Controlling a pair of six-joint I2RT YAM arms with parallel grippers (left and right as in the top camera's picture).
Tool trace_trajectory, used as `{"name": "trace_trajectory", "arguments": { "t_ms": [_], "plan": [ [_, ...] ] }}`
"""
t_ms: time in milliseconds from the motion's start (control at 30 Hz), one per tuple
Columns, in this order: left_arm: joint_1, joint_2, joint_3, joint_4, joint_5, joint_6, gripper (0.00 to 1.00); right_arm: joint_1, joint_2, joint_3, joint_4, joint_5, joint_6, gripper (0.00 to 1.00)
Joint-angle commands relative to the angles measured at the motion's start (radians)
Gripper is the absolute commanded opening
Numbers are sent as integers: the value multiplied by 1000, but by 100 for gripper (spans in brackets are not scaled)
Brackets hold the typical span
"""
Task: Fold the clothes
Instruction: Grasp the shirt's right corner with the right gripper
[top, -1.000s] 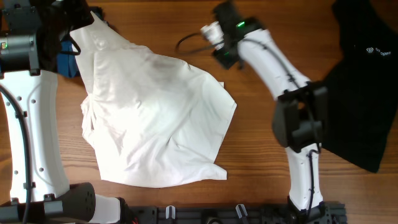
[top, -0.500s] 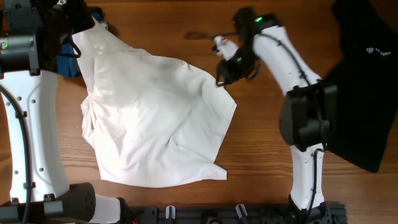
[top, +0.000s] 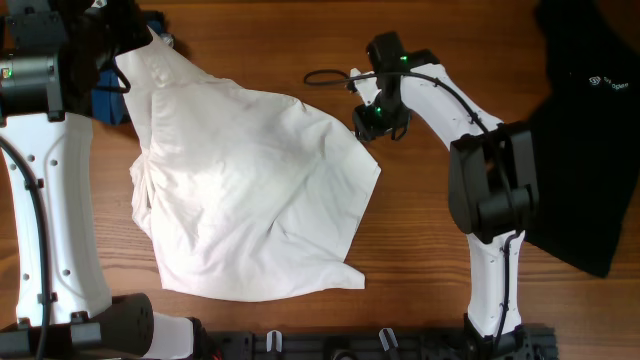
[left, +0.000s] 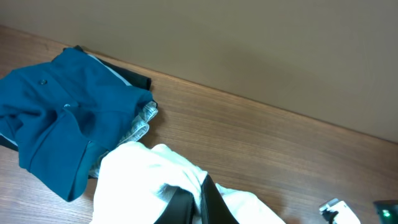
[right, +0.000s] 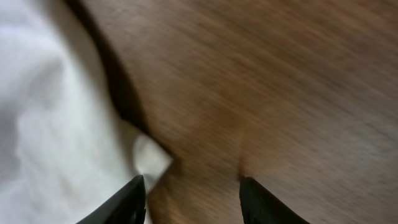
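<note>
The left gripper (left: 198, 200) is clamping tight on the far-left corner of the white T-shirt (top: 250, 190), which is lying lengthwise from there toward the near edge of the table (top: 420, 250), while the right gripper (right: 191, 183) is hovering half-open, empty, at its right corner.

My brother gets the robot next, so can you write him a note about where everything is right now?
Left gripper: jaws shut on the white T-shirt at its far-left corner.
Right gripper: jaws open and empty, low over the table beside the shirt's far-right corner.
Shirt: spread out but rumpled, mid-table.
Done: no fold made yet.
Left: probably take that right corner, stretch the shirt flat, then fold it.
</note>
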Motion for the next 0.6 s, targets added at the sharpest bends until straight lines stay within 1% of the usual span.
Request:
{"name": "trace_trajectory", "arguments": {
  "t_ms": [0, 167, 367, 467, 567],
  "plan": [
    [-5, 10, 10, 1, -9, 13, 4, -1, -26, 16, 68, 13, 64, 49],
    [-5, 10, 10, 1, -9, 13, 4, 4, -5, 14, 86, -63, 77, 48],
    [-5, 10, 10, 0, -9, 12, 4, 9, 41, -4, 119, -20, 127, 47],
    [-5, 10, 10, 0, -9, 12, 4, 9, 54, -4, 106, -2, 126, 47],
    [-5, 10, 10, 0, -9, 12, 4, 16, 56, -4, 80, -2, 125, 44]
  ]
}}
